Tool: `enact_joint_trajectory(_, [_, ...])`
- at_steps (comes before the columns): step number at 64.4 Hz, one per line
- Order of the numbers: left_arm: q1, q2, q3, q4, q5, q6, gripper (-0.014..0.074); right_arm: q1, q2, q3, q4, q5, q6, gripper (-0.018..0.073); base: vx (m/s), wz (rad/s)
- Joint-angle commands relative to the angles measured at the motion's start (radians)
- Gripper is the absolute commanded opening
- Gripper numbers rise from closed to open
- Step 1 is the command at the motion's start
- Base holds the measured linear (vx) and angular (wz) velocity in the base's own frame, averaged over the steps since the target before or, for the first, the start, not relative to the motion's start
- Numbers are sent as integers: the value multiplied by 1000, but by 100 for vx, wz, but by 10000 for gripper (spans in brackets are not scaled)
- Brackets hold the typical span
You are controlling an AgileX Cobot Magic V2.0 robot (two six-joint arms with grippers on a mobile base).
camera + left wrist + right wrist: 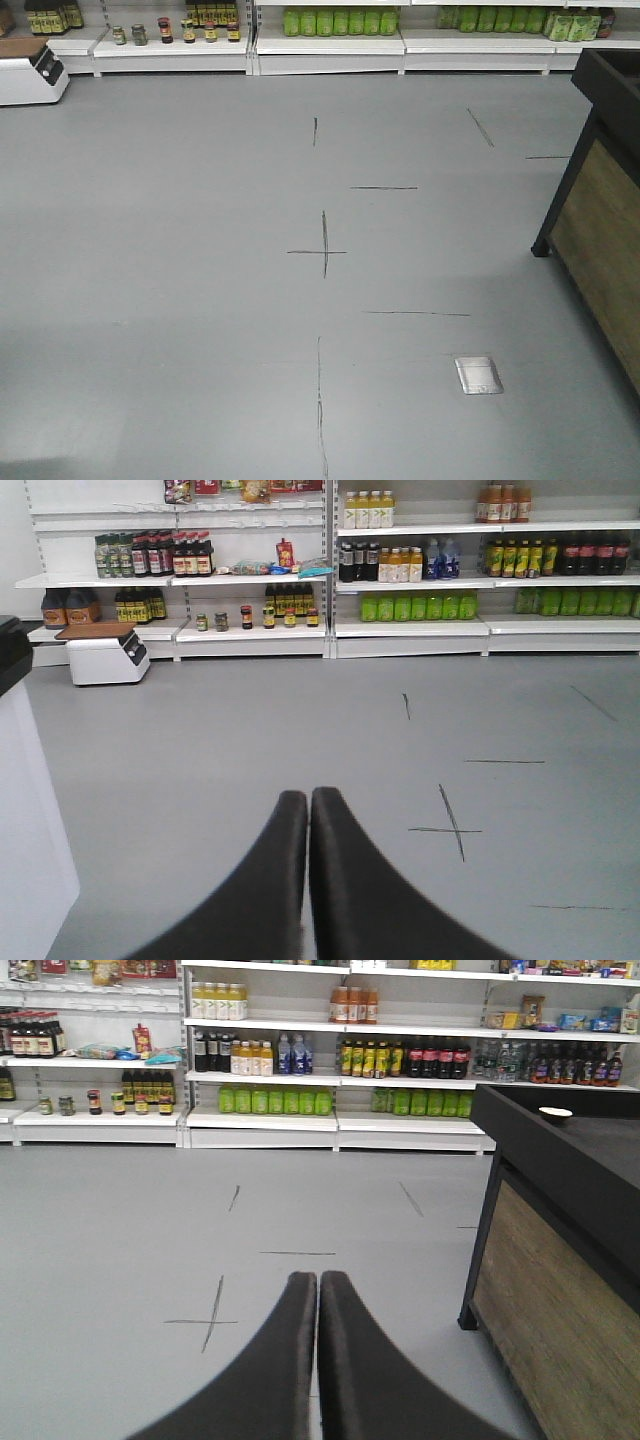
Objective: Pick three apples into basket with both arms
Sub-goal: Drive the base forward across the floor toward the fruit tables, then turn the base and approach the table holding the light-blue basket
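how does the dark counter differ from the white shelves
The counter is black-framed with a wood-grain side; the shelves are white. The counter's visible top shows only one small pale round object; the shelves are packed with bottles and jars. The counter stands close by; the shelves line the far wall. Both stand on the grey floor.

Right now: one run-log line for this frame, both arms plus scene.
left gripper: jaws shut, empty | right gripper: jaws shut, empty | apples, basket: not in view | ahead: grey floor, shelves, counter at right
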Motion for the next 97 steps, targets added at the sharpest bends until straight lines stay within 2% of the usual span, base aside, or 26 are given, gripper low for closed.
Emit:
enact_joint_trajectory(1, [0,-22,23,-7,-70,-3,-6,-1,-8,10,-11,-73,-4,-3,24,-14])
enact_joint_trajectory(42, [0,-22,23,-7,-70,-3,-6,-1,-8,10,-11,-73,-4,-3,22,-26])
enact_joint_trajectory(97, [0,-22,23,-7,-70,-3,-6,-1,-8,10,-11,-73,-4,-3,16,-57])
